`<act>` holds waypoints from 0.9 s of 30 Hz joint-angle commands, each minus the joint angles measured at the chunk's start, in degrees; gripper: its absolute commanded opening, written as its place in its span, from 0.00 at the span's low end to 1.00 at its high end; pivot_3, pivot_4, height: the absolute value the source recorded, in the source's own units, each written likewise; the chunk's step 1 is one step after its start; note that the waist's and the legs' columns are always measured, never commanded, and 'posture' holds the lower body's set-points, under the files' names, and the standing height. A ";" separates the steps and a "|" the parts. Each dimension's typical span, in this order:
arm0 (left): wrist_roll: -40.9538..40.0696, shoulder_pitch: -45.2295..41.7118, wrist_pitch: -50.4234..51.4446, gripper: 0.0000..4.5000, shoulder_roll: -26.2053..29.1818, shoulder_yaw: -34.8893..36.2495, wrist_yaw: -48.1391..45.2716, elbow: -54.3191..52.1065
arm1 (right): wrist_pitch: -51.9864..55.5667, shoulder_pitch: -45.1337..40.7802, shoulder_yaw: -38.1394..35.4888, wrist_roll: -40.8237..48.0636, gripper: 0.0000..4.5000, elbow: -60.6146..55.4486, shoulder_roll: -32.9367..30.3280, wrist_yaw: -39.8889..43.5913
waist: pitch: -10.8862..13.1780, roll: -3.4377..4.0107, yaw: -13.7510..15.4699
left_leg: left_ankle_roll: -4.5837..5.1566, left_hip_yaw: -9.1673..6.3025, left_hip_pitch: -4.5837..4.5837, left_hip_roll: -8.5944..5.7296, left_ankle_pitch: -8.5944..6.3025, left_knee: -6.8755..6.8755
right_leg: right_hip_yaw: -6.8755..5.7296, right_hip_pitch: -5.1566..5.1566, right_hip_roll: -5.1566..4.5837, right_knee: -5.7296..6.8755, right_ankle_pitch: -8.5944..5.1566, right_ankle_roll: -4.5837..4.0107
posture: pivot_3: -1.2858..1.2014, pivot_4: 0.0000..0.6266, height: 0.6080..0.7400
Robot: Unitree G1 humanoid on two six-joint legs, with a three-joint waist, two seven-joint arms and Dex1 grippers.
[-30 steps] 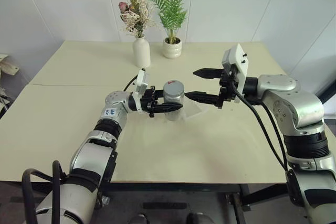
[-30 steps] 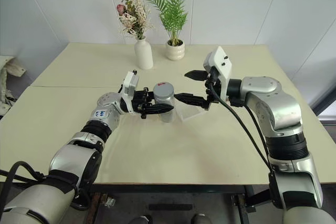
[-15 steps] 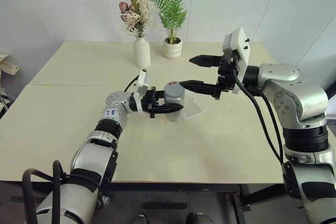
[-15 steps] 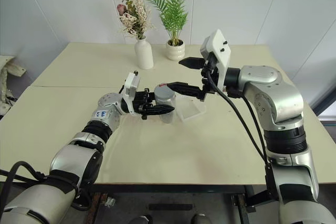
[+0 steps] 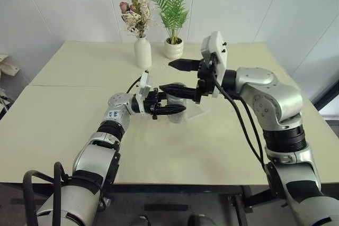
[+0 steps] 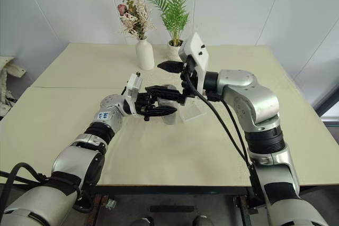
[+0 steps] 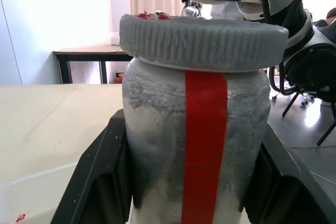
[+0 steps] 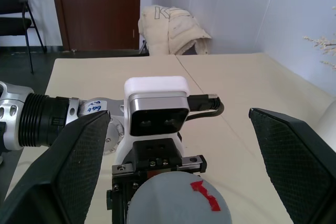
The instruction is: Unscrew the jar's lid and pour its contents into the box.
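Jar point(image 5: 176, 110) mid-table, clamped in left gripper point(image 5: 168, 105); lid point(image 8: 177, 199) on. Right gripper point(image 5: 172, 77) spread wide above lid. Unscrewing step: next, lower, close, twist. Box point(image 5: 198, 110) just right.

left gripper point(image 6: 159, 110) clamps jar point(image 6: 169, 110) | right gripper point(image 6: 159, 77) fingers wide above lid point(image 6: 168, 91)
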 commanded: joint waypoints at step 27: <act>-1.23 -0.96 -0.34 0.48 -0.35 0.54 -6.40 -1.94 | -5.10 1.25 0.95 -4.66 0.99 4.77 0.98 1.90 | 0.00 0.01 -0.07 | 0.00 0.00 0.00 0.00 0.00 0.00 | 0.00 0.00 0.00 0.00 0.00 0.00 | 0.52 0.24 1.00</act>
